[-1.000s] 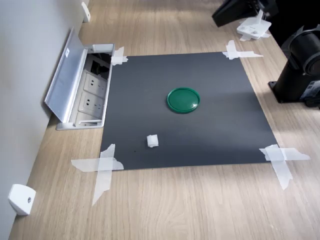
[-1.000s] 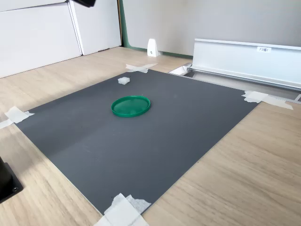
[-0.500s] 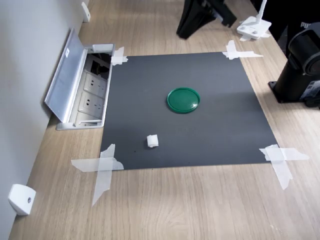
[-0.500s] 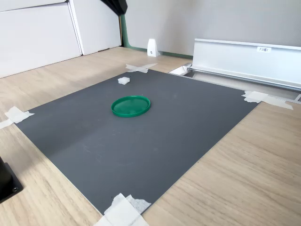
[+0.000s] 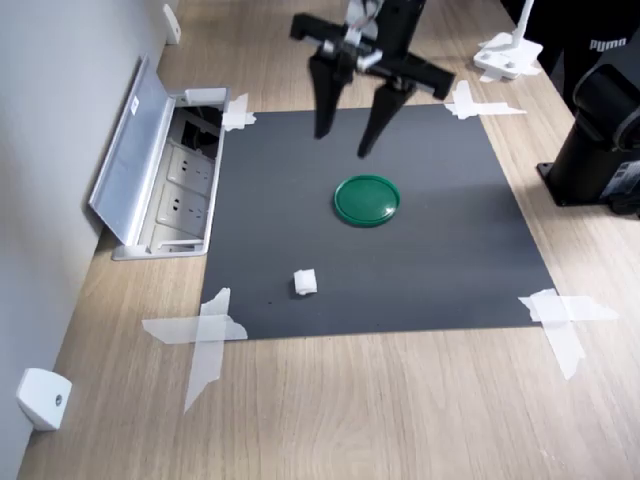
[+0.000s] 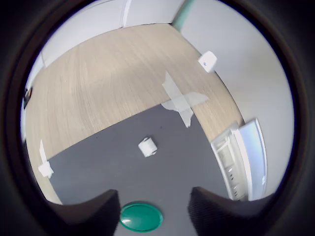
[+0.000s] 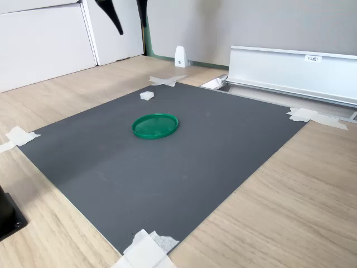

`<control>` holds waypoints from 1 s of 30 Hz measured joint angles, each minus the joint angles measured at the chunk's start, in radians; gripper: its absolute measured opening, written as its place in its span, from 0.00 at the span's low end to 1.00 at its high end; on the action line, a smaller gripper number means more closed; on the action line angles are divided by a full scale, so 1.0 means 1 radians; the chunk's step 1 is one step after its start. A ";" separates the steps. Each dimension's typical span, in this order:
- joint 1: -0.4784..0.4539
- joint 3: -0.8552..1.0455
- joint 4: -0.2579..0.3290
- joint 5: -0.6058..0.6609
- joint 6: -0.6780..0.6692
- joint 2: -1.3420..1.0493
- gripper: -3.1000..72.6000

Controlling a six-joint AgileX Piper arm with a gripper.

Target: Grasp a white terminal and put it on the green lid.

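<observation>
The white terminal [image 5: 305,282] [image 7: 146,95] [image 6: 148,146] lies on the black mat [image 5: 440,250], near the mat corner at the first exterior view's lower left. In the mat's middle rests the green lid [image 5: 367,200] [image 7: 155,125] [image 6: 141,217], with nothing on it. My gripper [image 5: 348,137] [image 7: 129,19] [image 6: 153,194] hangs in the air, open, fingers pointing down, with nothing between them. In the first exterior view it appears just beyond the lid, well away from the terminal.
An open socket box with a raised metal flap [image 5: 165,170] [image 7: 290,70] borders the mat. Tape strips [image 5: 205,335] hold the mat's corners. A white wedge piece [image 5: 43,398] [image 7: 181,56] sits by the wall. The arm's black base [image 5: 600,140] and a white stand [image 5: 508,55] are at the first exterior view's right.
The arm has swung in from the first exterior view's upper right toward the mat, and its fingers now show spread and pointing down. Terminal and lid have not moved.
</observation>
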 joint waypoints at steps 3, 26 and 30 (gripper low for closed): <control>0.057 -0.064 -0.072 0.009 -0.001 0.058 0.96; 0.167 -0.206 -0.171 0.030 -0.218 0.380 0.98; 0.167 -0.162 -0.175 -0.028 -0.231 0.404 0.98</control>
